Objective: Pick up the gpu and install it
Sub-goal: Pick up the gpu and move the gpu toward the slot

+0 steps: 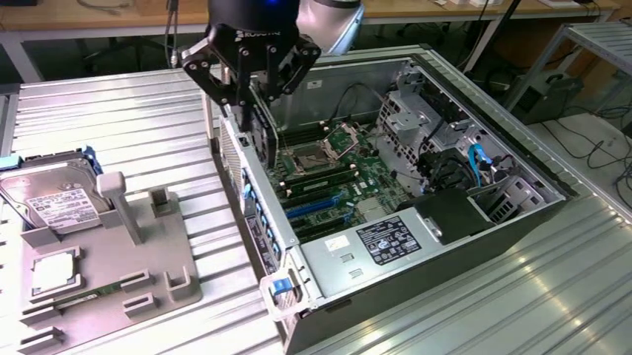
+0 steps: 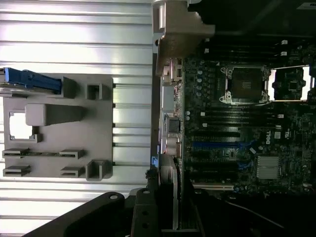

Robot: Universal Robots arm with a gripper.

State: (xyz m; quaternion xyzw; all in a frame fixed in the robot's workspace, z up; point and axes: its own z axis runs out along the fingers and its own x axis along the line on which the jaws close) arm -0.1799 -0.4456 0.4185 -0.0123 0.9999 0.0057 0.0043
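Observation:
My gripper (image 1: 253, 97) hangs over the rear wall of the open computer case (image 1: 513, 170), shut on the top edge of the gpu (image 1: 263, 140). The gpu is a thin dark card held upright and edge-on, its lower end just above the motherboard (image 1: 341, 181) beside the case's back panel. The wrist view looks down along the card: the gpu (image 2: 169, 174) shows its pale bracket strip between the dark fingers (image 2: 143, 210), left of the blue and black expansion slots (image 2: 212, 145).
A grey parts fixture (image 1: 148, 259) lies on the ribbed metal table at the exterior view's left. It carries a silver hard drive (image 1: 52, 198) and a square processor chip (image 1: 55, 270). Inside the case are the processor socket (image 1: 308, 159), cables and a black shroud (image 1: 449, 214).

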